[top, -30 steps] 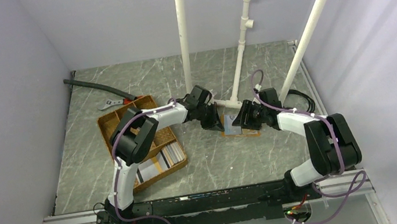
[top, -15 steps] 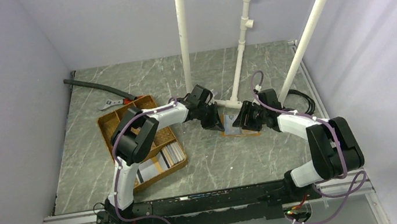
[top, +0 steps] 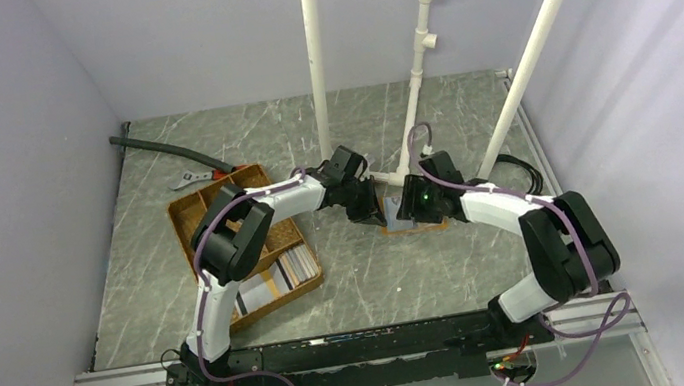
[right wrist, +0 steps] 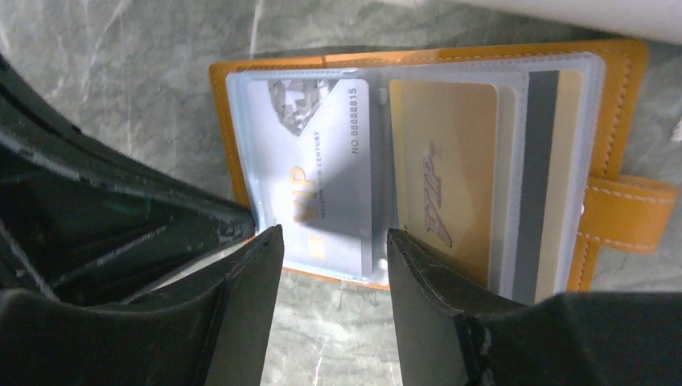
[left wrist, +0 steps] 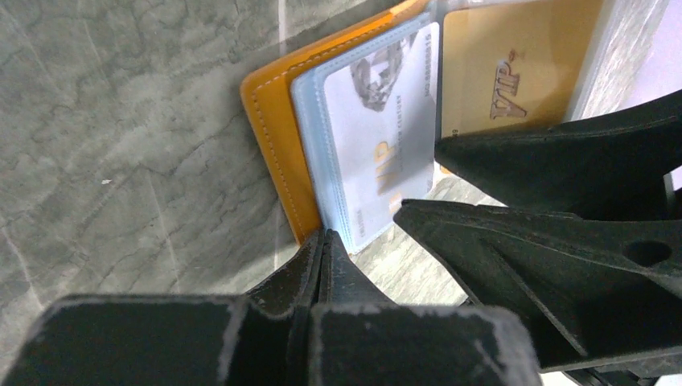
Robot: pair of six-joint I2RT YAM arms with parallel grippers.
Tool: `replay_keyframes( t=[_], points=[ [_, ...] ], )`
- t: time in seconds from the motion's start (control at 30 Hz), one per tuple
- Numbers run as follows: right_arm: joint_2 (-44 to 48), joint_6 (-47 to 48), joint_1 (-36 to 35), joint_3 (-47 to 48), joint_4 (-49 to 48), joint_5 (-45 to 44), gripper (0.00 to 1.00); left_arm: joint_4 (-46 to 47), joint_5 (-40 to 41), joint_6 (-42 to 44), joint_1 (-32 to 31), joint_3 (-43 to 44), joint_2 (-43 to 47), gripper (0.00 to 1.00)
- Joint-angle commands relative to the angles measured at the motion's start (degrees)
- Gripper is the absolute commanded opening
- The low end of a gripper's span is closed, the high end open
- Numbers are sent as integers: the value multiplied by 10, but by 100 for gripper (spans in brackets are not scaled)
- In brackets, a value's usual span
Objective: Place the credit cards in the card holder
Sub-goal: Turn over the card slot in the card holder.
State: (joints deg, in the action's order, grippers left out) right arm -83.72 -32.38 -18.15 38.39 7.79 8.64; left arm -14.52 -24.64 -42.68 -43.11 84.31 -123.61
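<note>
Right wrist: card holder (right wrist: 619, 80) open on worktop (right wrist: 121, 48); right gripper (right wrist: 334, 249) parted, empty. Left wrist alone: left gripper (left wrist: 322, 241) closed, seemingly pinching holder's corner.

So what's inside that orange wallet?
In clear sleeves: a silver VIP card, a gold VIP card, a striped card behind it. The right hand hides part of the card holder.

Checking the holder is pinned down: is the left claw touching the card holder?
Touching. The left wrist view shows the left claw, shut, meeting the card holder at its orange bottom corner, no gap visible.
</note>
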Motion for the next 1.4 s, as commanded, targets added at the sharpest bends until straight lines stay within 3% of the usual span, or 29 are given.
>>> replay_keyframes(
  t=[0.0, 0.13, 0.33, 0.5, 0.73, 0.9, 1.17, 1.37],
  points=[
    [-22, -9, -26, 47, 62, -182, 52, -50, 49, 6, -2, 11, -21, 0],
    [12, -36, -28, 33, 103, -251, 51, -58, 58, 8, 0, 11, -20, 0],
    [74, 16, -21, -2, 36, -93, 52, -40, 21, 23, 4, 13, -17, 0],
    [75, 44, -9, 8, 9, -29, 29, -19, -13, 31, 10, 9, -4, 0],
    [25, 53, -9, 18, -25, -16, 10, 7, -47, 18, 20, 4, 7, 0],
    [5, 57, -9, 28, -22, -43, 5, 21, -63, 9, 23, 1, 18, 8],
    [-22, 32, -4, 14, -21, -60, 0, 73, -93, -20, 25, 2, 25, 34],
    [-35, 7, 11, -8, -24, -54, 0, 93, -90, -37, 23, -3, 18, 40]
  ],
)
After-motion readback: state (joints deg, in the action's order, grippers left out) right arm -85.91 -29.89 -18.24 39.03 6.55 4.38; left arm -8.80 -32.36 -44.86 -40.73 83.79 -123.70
